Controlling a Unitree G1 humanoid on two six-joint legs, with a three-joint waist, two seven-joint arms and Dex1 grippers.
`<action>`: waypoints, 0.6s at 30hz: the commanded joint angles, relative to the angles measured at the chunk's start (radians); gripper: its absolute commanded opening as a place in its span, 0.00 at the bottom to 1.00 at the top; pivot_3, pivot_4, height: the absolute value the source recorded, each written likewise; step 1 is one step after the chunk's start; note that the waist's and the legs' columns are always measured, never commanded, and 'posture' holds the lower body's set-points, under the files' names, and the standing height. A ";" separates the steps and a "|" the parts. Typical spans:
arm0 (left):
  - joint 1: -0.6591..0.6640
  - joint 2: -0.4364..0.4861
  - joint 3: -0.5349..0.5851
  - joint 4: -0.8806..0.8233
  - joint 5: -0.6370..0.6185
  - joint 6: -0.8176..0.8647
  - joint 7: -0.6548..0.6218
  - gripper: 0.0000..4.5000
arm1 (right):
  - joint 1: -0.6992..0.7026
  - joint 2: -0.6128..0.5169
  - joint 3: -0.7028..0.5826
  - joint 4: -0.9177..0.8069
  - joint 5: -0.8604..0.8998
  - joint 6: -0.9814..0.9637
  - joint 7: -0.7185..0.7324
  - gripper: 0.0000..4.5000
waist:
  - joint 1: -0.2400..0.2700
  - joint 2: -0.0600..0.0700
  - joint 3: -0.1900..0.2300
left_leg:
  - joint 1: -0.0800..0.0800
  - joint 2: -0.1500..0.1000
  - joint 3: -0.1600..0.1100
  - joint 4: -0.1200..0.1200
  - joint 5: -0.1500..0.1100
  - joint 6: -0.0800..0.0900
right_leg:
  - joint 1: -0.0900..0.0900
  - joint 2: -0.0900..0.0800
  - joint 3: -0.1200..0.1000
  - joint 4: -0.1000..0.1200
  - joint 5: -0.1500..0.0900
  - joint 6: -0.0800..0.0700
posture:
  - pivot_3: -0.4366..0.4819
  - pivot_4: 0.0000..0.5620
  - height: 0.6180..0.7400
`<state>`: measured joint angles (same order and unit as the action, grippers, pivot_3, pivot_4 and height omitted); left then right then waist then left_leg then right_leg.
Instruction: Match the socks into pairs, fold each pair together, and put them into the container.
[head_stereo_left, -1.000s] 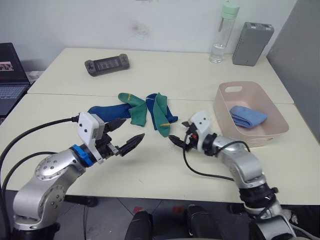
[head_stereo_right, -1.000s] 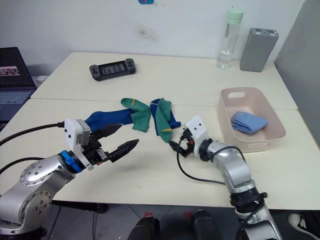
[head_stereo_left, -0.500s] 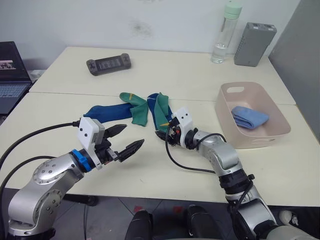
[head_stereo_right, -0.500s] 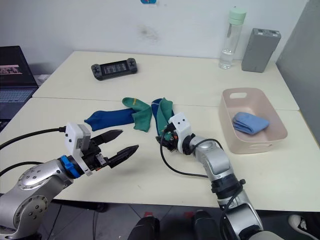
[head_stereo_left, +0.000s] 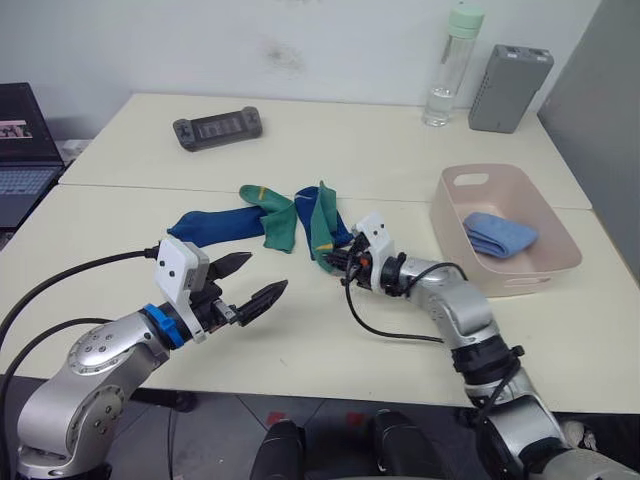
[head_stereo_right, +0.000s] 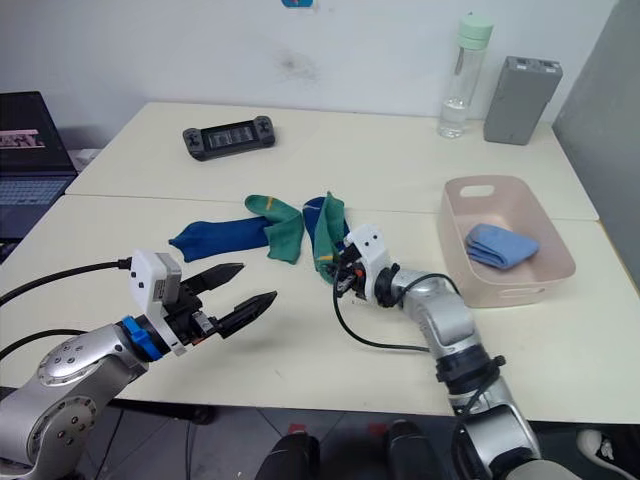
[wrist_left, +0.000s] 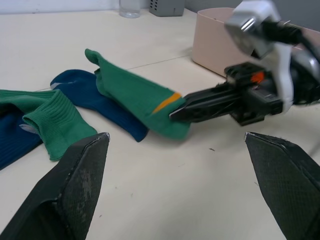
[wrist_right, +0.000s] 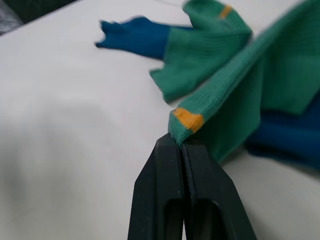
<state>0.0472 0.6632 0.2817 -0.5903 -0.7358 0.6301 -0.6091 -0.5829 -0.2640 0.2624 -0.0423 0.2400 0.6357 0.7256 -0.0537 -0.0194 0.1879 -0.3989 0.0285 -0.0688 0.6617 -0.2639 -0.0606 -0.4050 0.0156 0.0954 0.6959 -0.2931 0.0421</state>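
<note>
So the right gripper (head_stereo_right: 341, 277) has its two black fingers pressed together on the near tip of one soft green fabric sock (head_stereo_right: 327, 236), right by its small yellow-orange mark. In the right wrist view the fingers (wrist_right: 182, 200) look fully clamped, with the sock's corner (wrist_right: 186, 120) pinched at the tips. That sock's long axis runs from the pinched near end away toward the far side of the cream tabletop (head_stereo_left: 400, 150), so the fabric trails away from the fingers, lying partly over a dark royal blue sock (head_stereo_left: 338, 232).

The second green sock (head_stereo_left: 272, 215) lies just to the left, its far end carrying the same yellow mark, and it overlaps the other dark blue sock (head_stereo_left: 205, 224), which stretches out to the left. The left gripper (head_stereo_left: 250, 280) hovers above the table nearer than the pile and to its left, fingers spread wide and holding nothing. It's apart from all the socks.

The pale pink rectangular plastic tub (head_stereo_left: 545, 270) sits to the right, well apart from the pile, with a folded light blue pair (head_stereo_left: 498, 234) already inside. So one pair looks done, two to go.

My guess: the green pair is the one in hand. Since the right arm already grips one green sock and its partner lies to the left, that sock would need dragging leftward over it, or the left arm could bring the partner across, being the nearer of the two.
</note>
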 joint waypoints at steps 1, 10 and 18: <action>-0.010 0.029 0.040 -0.017 -0.032 0.007 -0.022 1.00 | -0.027 -0.143 0.030 -0.109 -0.023 -0.122 0.169 0.01 | 0.002 0.000 0.000 | 0.000 0.000 0.000 0.000 0.000 0.000 | 0.000 0.000 0.000 -0.001 0.000 0.000 | 0.48 0.27 1.00; -0.043 0.060 0.024 0.032 -0.017 0.011 -0.070 1.00 | 0.011 -0.474 0.106 -0.148 -0.145 -0.587 0.494 0.01 | -0.005 -0.001 0.001 | 0.001 0.001 0.001 -0.001 0.000 0.000 | 0.000 0.001 0.000 -0.001 0.000 0.000 | 0.48 0.27 1.00; -0.059 0.070 0.013 0.040 -0.015 0.021 -0.084 1.00 | 0.079 -0.475 -0.079 -0.247 0.216 -0.026 0.438 0.01 | -0.003 -0.001 0.001 | 0.000 0.001 0.000 0.000 0.000 0.000 | 0.000 0.000 0.001 0.000 0.000 -0.001 | 0.48 0.27 1.00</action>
<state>-0.0087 0.7194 0.2884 -0.5364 -0.7465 0.6496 -0.6884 -0.5015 -0.7385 0.2615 -0.2297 0.3335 0.4378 1.1970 -0.0564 -0.0203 0.1886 -0.3986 0.0294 -0.0693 0.6617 -0.2639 -0.0605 -0.4046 0.0157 0.0960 0.6958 -0.2933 0.0414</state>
